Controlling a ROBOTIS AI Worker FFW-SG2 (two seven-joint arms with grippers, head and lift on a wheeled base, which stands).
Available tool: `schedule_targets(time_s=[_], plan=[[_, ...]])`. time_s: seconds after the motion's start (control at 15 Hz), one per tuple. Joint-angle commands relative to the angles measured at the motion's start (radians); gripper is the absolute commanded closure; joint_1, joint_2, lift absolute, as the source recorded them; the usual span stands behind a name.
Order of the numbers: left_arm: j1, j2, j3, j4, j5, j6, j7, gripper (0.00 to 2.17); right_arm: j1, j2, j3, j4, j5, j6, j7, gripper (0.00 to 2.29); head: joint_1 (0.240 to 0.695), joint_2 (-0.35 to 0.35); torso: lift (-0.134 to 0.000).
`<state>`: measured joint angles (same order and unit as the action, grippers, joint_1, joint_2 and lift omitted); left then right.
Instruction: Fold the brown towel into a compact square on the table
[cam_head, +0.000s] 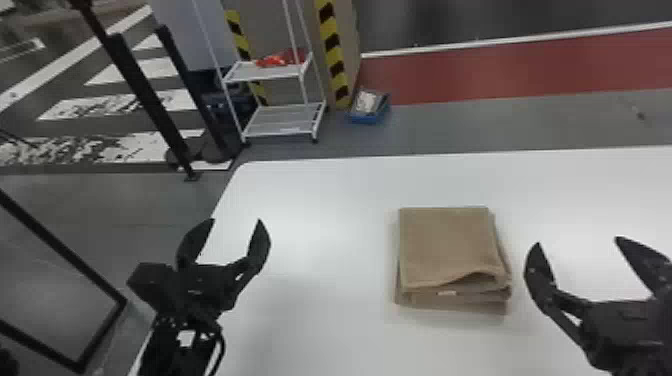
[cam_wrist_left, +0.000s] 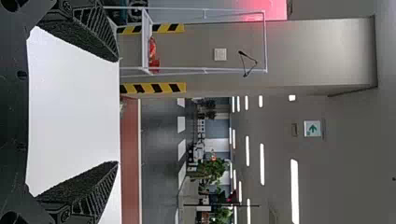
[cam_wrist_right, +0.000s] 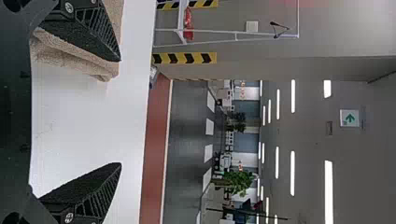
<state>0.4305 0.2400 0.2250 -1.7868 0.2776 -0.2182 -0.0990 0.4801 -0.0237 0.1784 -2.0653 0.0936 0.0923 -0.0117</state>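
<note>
"What's nearest?"
"The left gripper (cam_head: 236, 220), its jaws wide apart and empty, by the left edge of the white table (cam_head: 325, 200). The right gripper (cam_head: 579, 242) gapes widely too, holding nothing, its rear cut off by the head view's edge."

"And the brown towel (cam_head: 445, 240)?"
"On the table between them, nearer the right one, folded into a squarish stack, near edge rippled. In the right wrist view a finger hides part of it."

"Farther off?"
"A white cart (cam_head: 265, 74), then a striped pillar (cam_head: 332, 55) with a blue box (cam_head: 367, 119) beside it on the floor. I can't make out the box's contents, or the red items (cam_head: 277, 60) on the cart."
</note>
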Motion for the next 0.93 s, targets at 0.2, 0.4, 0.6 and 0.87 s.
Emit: schedule_targets(time_s=[0.2,0.4,0.6,0.87], plan=[[-0.001,-0.004,-0.007,-0.002,-0.002,0.000,0.004,0.10,0.002,-0.002,0.006,0.001,0.000,-0.007,-0.001,0.09,0.695,0.302,-0.125],[-0.001,-0.005,-0.007,0.000,-0.002,0.000,0.004,0.10,0.000,-0.004,0.009,0.002,0.000,-0.010,-0.001,0.09,0.695,0.302,-0.125],[-0.004,-0.007,-0.009,0.001,-0.002,0.003,0.005,0.10,0.000,-0.005,0.009,0.002,-0.002,-0.010,-0.001,0.09,0.695,0.304,-0.125],[-0.006,-0.007,-0.012,0.004,-0.002,0.003,0.005,0.10,0.000,-0.005,0.010,0.002,0.000,-0.010,-0.001,0.09,0.695,0.303,-0.125]])
